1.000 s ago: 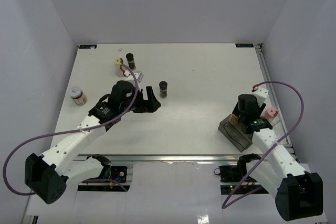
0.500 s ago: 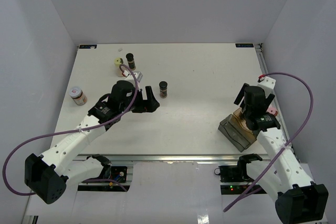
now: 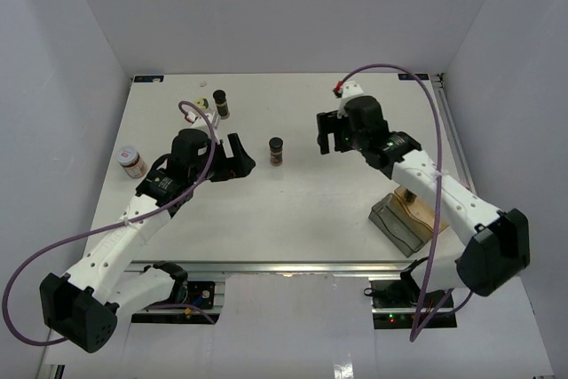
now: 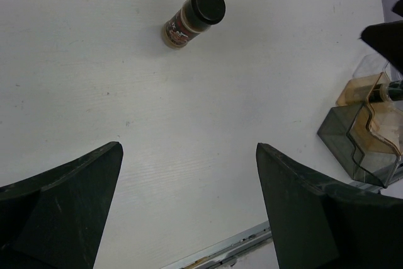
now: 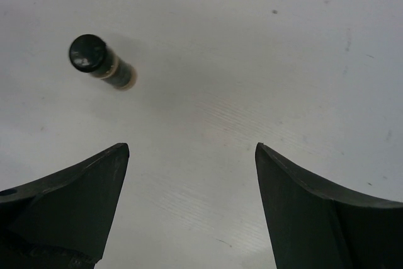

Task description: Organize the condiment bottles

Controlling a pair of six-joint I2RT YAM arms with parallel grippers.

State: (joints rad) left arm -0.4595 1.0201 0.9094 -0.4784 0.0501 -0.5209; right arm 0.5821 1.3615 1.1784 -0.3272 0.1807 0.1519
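- The centre jar (image 3: 276, 151), dark with a black cap, stands upright on the table (image 3: 355, 104), between the two grippers and touching neither.
- Three more jars stand at the far left. A dark jar (image 3: 220, 104) is just beside a yellow-lidded jar (image 3: 201, 105), and a pink-lidded jar (image 3: 131, 161) stands near the left edge, well apart from them.
- The tray (image 3: 390, 219) lies at the near right with something amber in it; I cannot tell what.
- The right gripper (image 3: 330, 133) hangs just right of the centre jar, fingers spread wide and empty. Its wrist view shows the jar ahead and to the left of the gap.
- The left gripper (image 3: 235, 159) sits on the jar's other side, also spread and empty.
- The step in hand looks like picking up the centre jar, probably with the right arm, whose side the tray is on.
- To do it well:
  - Line the gap up on the jar first.
  - Come down with a finger on either side of the body, below the cap.
  - Close squarely so the jar does not tip.
  - Keep the left arm clear.
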